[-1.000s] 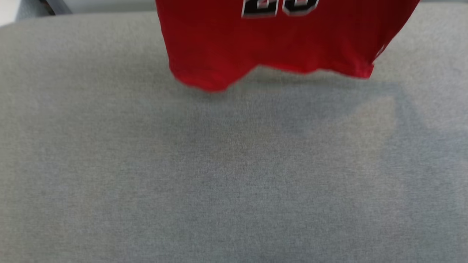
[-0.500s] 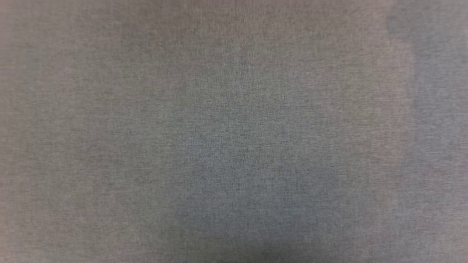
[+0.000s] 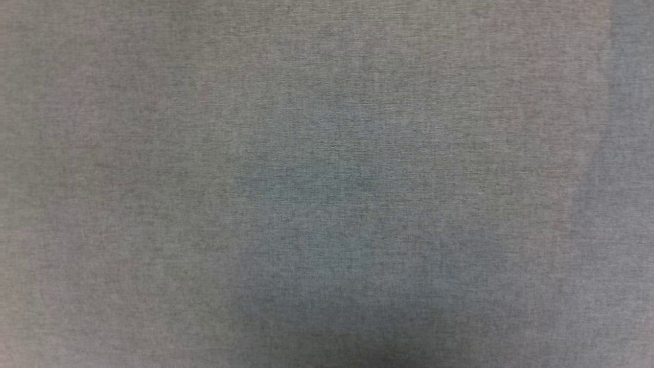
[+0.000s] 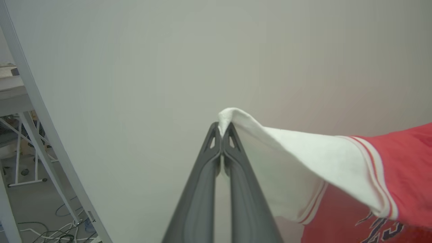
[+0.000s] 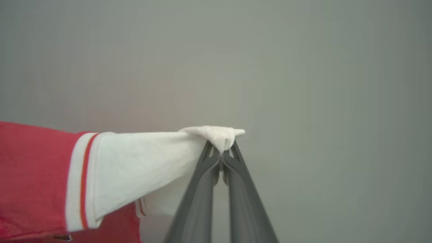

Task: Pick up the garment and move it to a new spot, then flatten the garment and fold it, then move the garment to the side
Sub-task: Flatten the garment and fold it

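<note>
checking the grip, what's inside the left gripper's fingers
A bunched tip of the shirt's white sleeve, pinched at the tips of the shut left gripper. How deep the cloth sits between the fingers is hidden.

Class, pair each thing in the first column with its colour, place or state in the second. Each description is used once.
Column one:
1. left pincer
2. garment, chest area
3. cables
4. work surface

Column two:
a. plain grey
b. red
c. lying on the floor
d. shut on a white sleeve

Pairs: 1-d, 2-b, 3-c, 4-a
</note>
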